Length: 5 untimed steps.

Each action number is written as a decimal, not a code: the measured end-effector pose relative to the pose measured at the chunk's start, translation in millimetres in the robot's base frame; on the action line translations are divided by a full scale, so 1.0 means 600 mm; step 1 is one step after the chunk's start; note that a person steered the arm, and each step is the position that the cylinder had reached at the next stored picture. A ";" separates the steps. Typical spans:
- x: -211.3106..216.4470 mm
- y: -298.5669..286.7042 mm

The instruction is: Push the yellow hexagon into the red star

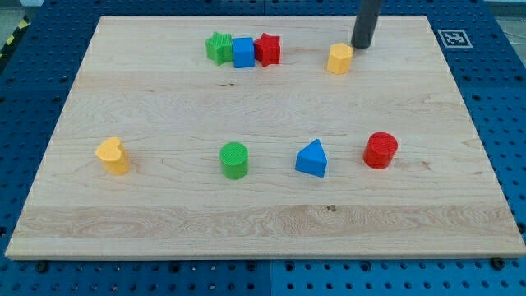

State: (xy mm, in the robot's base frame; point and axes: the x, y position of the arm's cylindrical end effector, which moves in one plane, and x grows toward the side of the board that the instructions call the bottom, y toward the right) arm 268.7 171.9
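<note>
Yellow hexagon (339, 58) near the worktop's (164, 214) top edge, my tip (362, 46) just right of it. Red star (267, 49) lies left, touching blue cube (243, 52); green star (219, 48) beyond. No claw fitted.

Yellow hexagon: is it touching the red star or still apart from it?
Apart: bare wood separates the yellow hexagon from the red star.

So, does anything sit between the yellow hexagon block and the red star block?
No: in the camera view only bare wooden board separates the yellow hexagon from the red star.
</note>
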 end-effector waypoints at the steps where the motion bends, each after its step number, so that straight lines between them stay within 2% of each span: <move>1: 0.000 0.037; 3: 0.015 0.063; 5: 0.077 -0.007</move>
State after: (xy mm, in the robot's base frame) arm 314.7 167.9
